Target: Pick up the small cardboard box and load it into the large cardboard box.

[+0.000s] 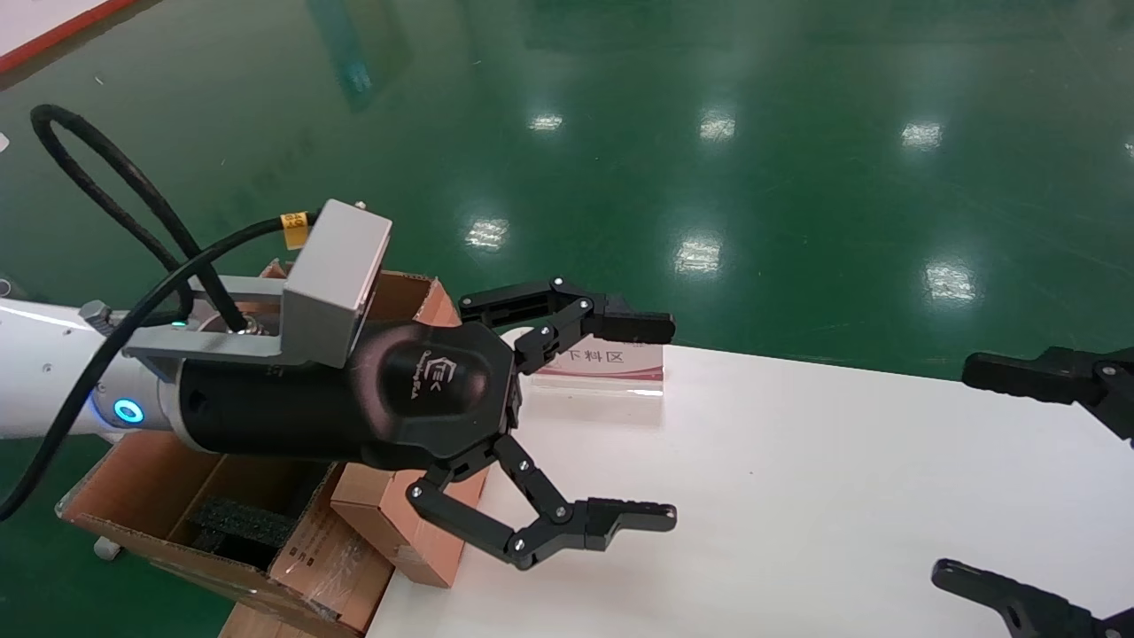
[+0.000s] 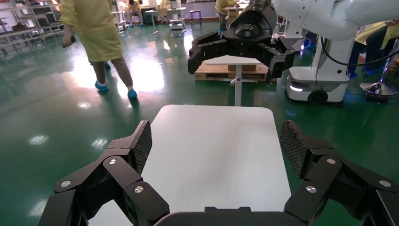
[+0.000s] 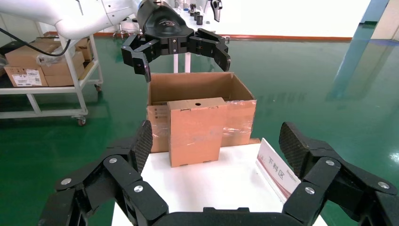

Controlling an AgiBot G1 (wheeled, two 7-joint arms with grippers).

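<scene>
The small cardboard box (image 3: 195,131) stood upright at the left end of the desk (image 1: 797,496), touching or just short of the large cardboard box (image 3: 197,89), which sat beyond that end with its flaps up. The narrow face with the round hole faced up; the box's long axis appeared to run vertically. The left claw (image 1: 611,416) hung above the desk's left end with its fingers spread wide and nothing between them, the small carton lying below and behind its wrist, toward the desk's left edge. The right claw (image 1: 1045,478), likewise spread and empty, sat at the desk's right end, well apart from the carton. The left arm was judged the nearer, though it would need to draw back and descend before closing.
</scene>
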